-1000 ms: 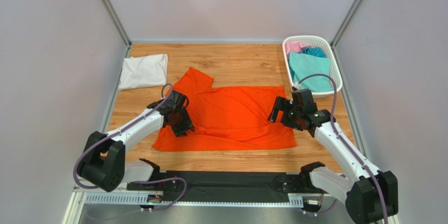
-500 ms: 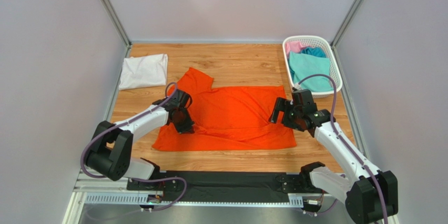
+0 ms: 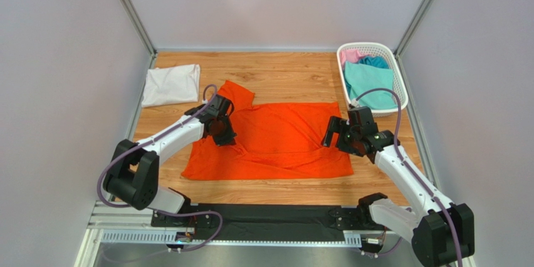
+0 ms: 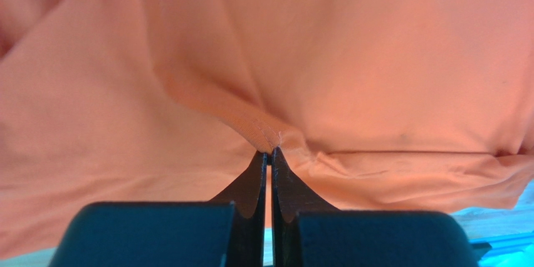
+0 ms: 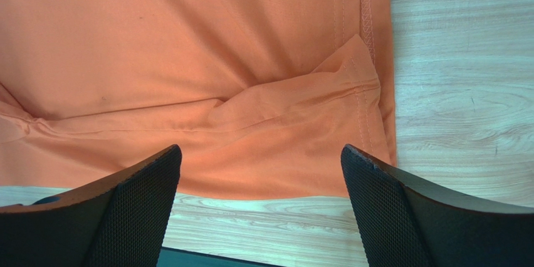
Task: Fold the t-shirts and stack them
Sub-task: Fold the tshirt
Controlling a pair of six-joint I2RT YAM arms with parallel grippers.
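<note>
A bright orange t-shirt lies spread flat on the wooden table, one sleeve pointing to the far left. My left gripper is on its left part, shut on a pinched ridge of the orange cloth; the fingertips meet on that fold. My right gripper hovers open above the shirt's right hem, its pads wide apart with nothing between them. A folded white t-shirt rests at the far left.
A white lattice basket stands at the far right corner, holding teal, pink and blue shirts. Bare wood shows right of the orange hem. Grey walls close in the table's sides.
My left gripper has shut on the orange cloth and moved away from the near edge toward the sleeve, dragging the shirt's left side into wrinkles. The right arm has stayed put.
</note>
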